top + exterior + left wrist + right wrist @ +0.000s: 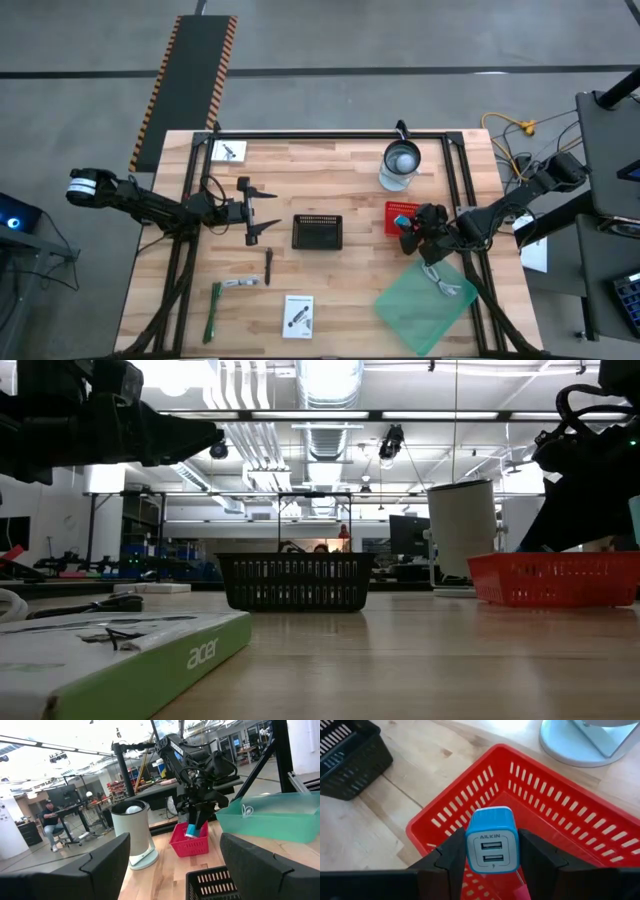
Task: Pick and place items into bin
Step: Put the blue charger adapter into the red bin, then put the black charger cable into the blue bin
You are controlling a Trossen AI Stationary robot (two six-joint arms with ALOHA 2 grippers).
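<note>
A butcher-block wooden table [330, 280] stands on a grey workshop floor. Nearest, at six o'clock, lies a white printed box [298, 314], with a long green strip tool [212, 312] at seven. At mid-table sits a black basket [317, 232]. At nine o'clock the left gripper [262, 212] waits, jaws wide and empty. At three o'clock the right gripper [492, 851] grips a blue USB charger [492, 840] just above the red bin [555, 827]. The placing step appears underway; next it likely needs to release over the bin.
</note>
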